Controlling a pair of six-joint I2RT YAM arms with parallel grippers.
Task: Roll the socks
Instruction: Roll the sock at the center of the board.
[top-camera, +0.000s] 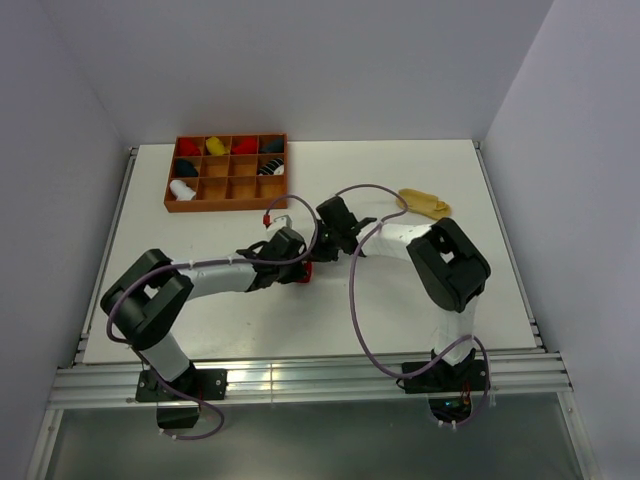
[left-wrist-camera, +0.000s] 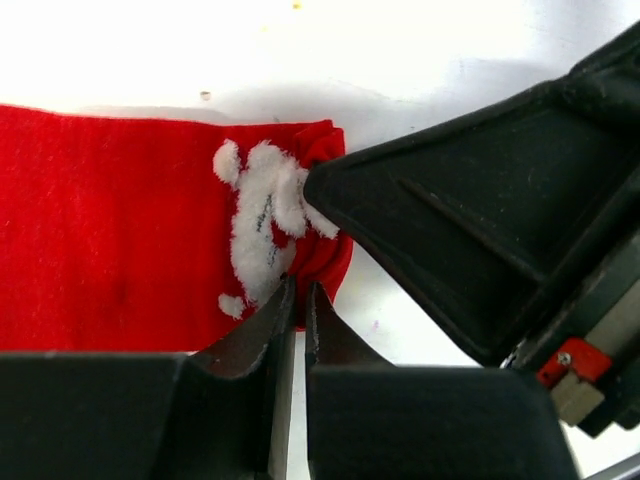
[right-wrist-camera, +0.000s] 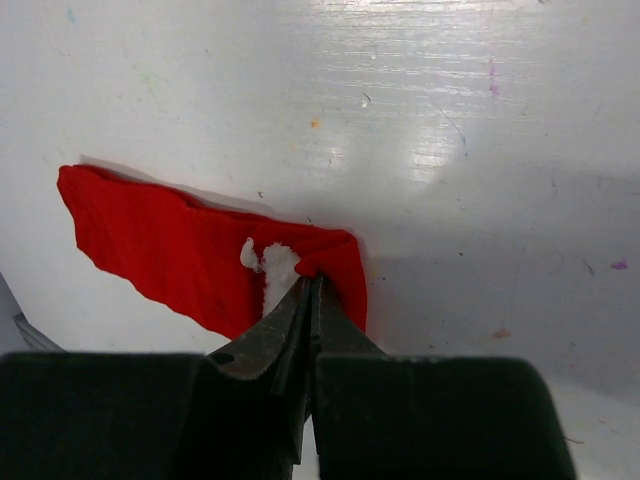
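Note:
A red sock (left-wrist-camera: 110, 250) with a white pattern (left-wrist-camera: 262, 225) at one end lies flat on the white table. The patterned end is folded over into a small bunch. My left gripper (left-wrist-camera: 300, 292) is shut on the near edge of that bunched end. My right gripper (right-wrist-camera: 312, 280) is shut on the same folded end, a red tuck showing at its tips; its black body (left-wrist-camera: 480, 220) fills the right of the left wrist view. From above, both grippers (top-camera: 296, 262) (top-camera: 318, 255) meet over the red sock (top-camera: 303, 273), which is mostly hidden. A tan-yellow sock (top-camera: 425, 203) lies flat at the back right.
A brown wooden compartment tray (top-camera: 227, 205) stands at the back left, with several rolled socks in its cells. Purple cables loop over both arms. The table ends at metal rails on the left, right and near sides.

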